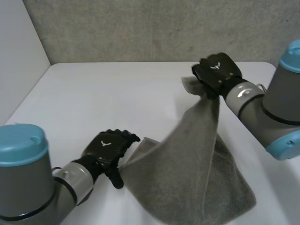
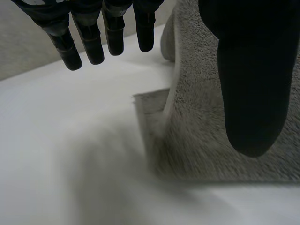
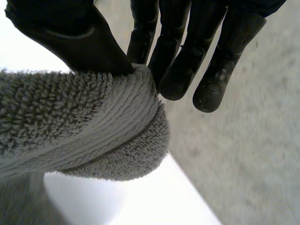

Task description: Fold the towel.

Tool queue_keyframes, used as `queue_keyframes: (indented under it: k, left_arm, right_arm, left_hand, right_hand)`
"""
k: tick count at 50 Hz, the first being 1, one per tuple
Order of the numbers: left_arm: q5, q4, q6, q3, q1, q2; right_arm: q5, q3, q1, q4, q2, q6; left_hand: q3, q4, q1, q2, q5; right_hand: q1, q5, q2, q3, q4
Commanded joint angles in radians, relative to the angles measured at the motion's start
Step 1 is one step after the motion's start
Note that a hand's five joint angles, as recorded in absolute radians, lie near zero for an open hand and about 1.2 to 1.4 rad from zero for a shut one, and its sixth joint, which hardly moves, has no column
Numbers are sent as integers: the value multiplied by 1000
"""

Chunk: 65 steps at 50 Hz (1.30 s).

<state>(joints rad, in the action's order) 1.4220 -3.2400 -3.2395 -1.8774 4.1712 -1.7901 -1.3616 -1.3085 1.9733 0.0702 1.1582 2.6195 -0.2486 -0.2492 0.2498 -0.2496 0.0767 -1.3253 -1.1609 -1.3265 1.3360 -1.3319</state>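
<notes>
A grey towel (image 1: 197,173) hangs in a cone from my right hand (image 1: 216,72), which holds one of its corners up above the far right of the table while the lower part lies bunched on the white table (image 1: 93,98). In the right wrist view the thumb (image 3: 70,40) and fingers pinch a rolled towel edge (image 3: 93,117). My left hand (image 1: 108,149) rests low at the near left, open, beside the towel's flat left corner (image 1: 143,145). In the left wrist view its straight fingers (image 2: 89,40) hover over bare table and its thumb (image 2: 253,93) stands over the towel (image 2: 197,140).
A grey wall (image 1: 154,28) runs behind the table's far edge, and a pale wall (image 1: 18,56) borders its left side. Bare table surface stretches across the left and middle. My right arm (image 1: 276,108) reaches in from the right.
</notes>
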Motion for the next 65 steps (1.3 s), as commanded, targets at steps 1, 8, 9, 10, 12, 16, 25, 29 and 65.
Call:
queue_keyframes:
  k: [1,8,9,10,12,16,25,29,65]
  left_arm:
    - [5,0,-2,66,-45,-130]
    - [83,-40,-2,132,-54,-212]
    - [104,-49,-2,141,-54,-222]
    - [104,-49,-2,141,-54,-222]
    - [121,-52,-5,161,-55,-248]
    - [127,-53,-9,179,-54,-276]
    - [127,-40,-6,195,-55,-311]
    - [126,-40,-5,184,-57,-298]
    - [115,-47,-13,251,-109,-302]
  right_arm:
    - [13,-107,-76,-99,23,-73]
    - [65,-241,-157,-115,149,-85]
    - [65,-241,-157,-115,149,-85]
    - [88,-261,-177,-115,173,-87]
    - [110,-276,-197,-116,202,-88]
    - [150,-314,-244,-116,267,-87]
    - [160,-339,-254,-116,307,-88]
    - [160,-331,-258,-115,305,-91]
    - [159,-212,-272,-106,235,-73]
  left_hand:
    - [-33,-32,31,-31,30]
    - [-30,-29,28,-28,27]
    - [-32,-32,31,-31,30]
    - [-32,-32,31,-31,30]
    - [-32,-32,31,-31,30]
    - [-41,-41,40,-40,39]
    - [-495,-495,494,-494,493]
    - [-543,-543,542,-542,541]
    - [-1148,-1147,1146,-1147,1145]
  right_hand:
    - [-71,-61,-70,60,-64]
    - [-71,-61,-70,60,-64]
    - [-71,-61,-70,60,-64]
    - [-71,-61,-70,60,-64]
    - [-71,-61,-70,60,-64]
    - [-71,-61,-70,60,-64]
    - [-71,-61,-70,60,-64]
    - [-71,-61,-70,60,-64]
    - [-71,-61,-70,60,-64]
